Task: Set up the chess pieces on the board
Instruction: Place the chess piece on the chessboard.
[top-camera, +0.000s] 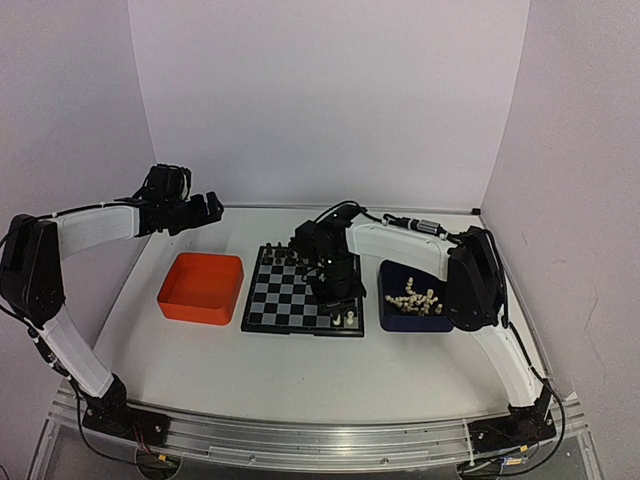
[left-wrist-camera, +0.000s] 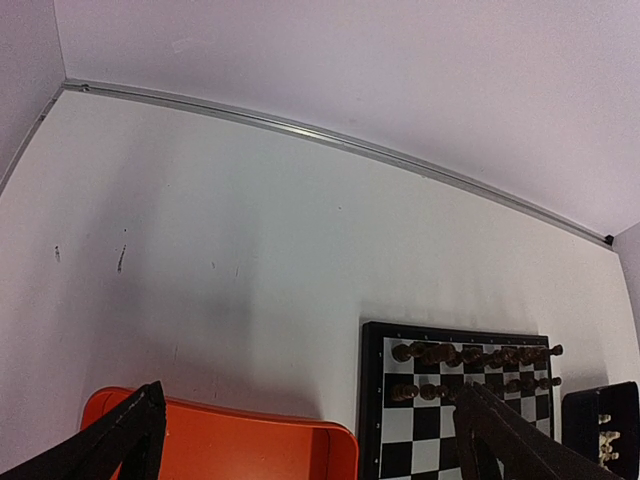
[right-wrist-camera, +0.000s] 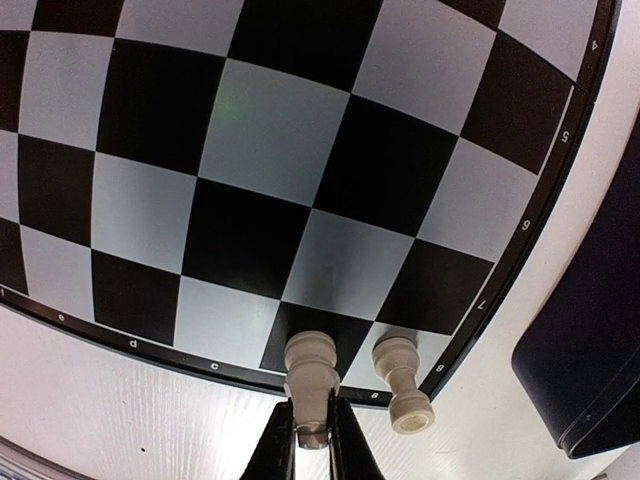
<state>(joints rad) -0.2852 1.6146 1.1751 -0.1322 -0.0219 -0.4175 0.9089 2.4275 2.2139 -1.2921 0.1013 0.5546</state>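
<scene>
Two on the board: a cream piece (right-wrist-camera: 311, 362) and a second cream piece (right-wrist-camera: 400, 375) stand just apart on neighbouring near-edge squares at a corner of the board (right-wrist-camera: 250, 130).
Right gripper (right-wrist-camera: 312, 432): nearly closed, pinching the first piece's head.
Left gripper (top-camera: 205, 210): spread wide, empty, raised beyond the orange tray (top-camera: 200, 290).
Doing it well: seat the base flat and centred, part the fingers slightly, then rise straight up, clear of the neighbour.
Writing: white rim coordinates; c, d, e and 4–7 are legible. No brand is visible.
</scene>
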